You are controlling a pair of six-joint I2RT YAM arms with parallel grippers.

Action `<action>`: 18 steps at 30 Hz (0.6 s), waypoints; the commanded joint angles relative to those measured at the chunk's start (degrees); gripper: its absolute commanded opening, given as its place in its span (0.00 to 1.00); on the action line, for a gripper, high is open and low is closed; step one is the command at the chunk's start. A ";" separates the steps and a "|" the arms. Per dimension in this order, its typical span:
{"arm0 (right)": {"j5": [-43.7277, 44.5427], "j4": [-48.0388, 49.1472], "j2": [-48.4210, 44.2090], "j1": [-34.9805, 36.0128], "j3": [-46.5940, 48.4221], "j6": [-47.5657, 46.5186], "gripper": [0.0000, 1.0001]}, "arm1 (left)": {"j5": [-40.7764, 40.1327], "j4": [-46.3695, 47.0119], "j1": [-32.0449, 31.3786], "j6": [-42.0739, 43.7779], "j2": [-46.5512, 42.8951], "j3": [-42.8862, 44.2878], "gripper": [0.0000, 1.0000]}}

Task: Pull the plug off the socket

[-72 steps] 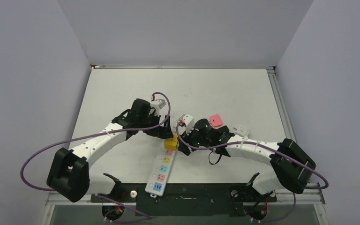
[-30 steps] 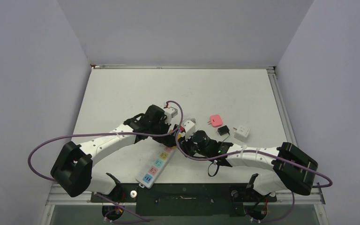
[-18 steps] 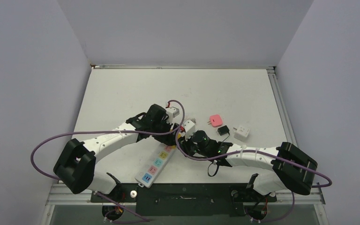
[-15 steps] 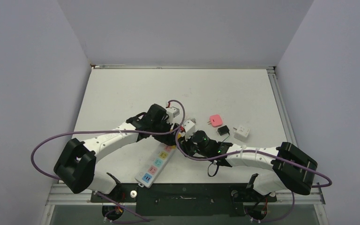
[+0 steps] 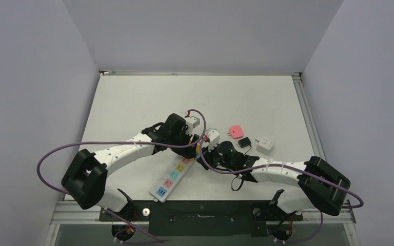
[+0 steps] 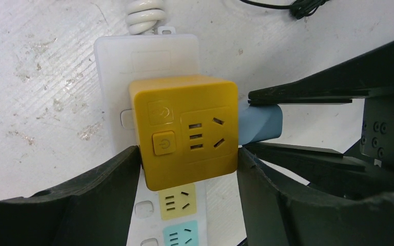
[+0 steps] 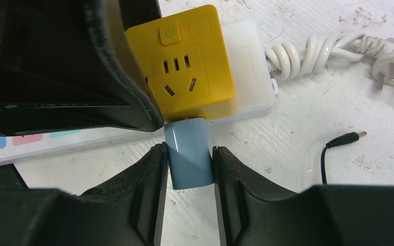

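The socket, a long white power strip (image 5: 172, 177) with pastel outlet faces, lies slanted near the table's front. A yellow cube adapter (image 6: 187, 128) sits plugged on its far end, by the coiled white cord (image 7: 308, 54). A blue-grey plug (image 7: 187, 154) sticks out of the cube's side. My left gripper (image 6: 187, 164) is shut on the yellow cube (image 7: 184, 66), a finger on each side. My right gripper (image 7: 187, 159) is shut on the blue-grey plug (image 6: 259, 123). In the top view both grippers (image 5: 192, 145) (image 5: 203, 156) meet over the strip's far end and hide most of the cube.
A pink adapter (image 5: 235, 131), a small black adapter (image 5: 244, 142) and a white cube adapter (image 5: 264, 145) lie right of the grippers. The cord's wall plug (image 7: 392, 72) and a thin black cable tip (image 7: 343, 139) lie close by.
Both grippers have closed in on the strip's far end. The strip's near end swung left, and in the last half second both arms and the strip shifted slightly right.
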 commanded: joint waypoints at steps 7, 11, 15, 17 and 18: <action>3.00 2.10 -3.33 0.95 -0.63 0.13 0.05 | -5.40 -1.10 -1.14 1.98 1.63 1.43 0.00; 11.83 1.10 -3.17 5.56 0.21 -0.71 0.05 | -5.56 -1.12 -1.16 1.82 1.76 1.50 0.00; 19.75 0.72 -3.48 10.32 0.67 -1.75 0.05 | -6.93 -1.73 -1.13 1.55 2.03 1.78 0.00; 22.34 0.48 -3.58 12.19 1.05 -2.36 0.05 | -7.16 -1.71 -1.18 1.50 2.08 1.72 0.00; 22.96 0.32 -3.56 12.77 1.32 -2.53 0.05 | -7.14 -1.76 -1.17 1.46 2.15 1.78 0.00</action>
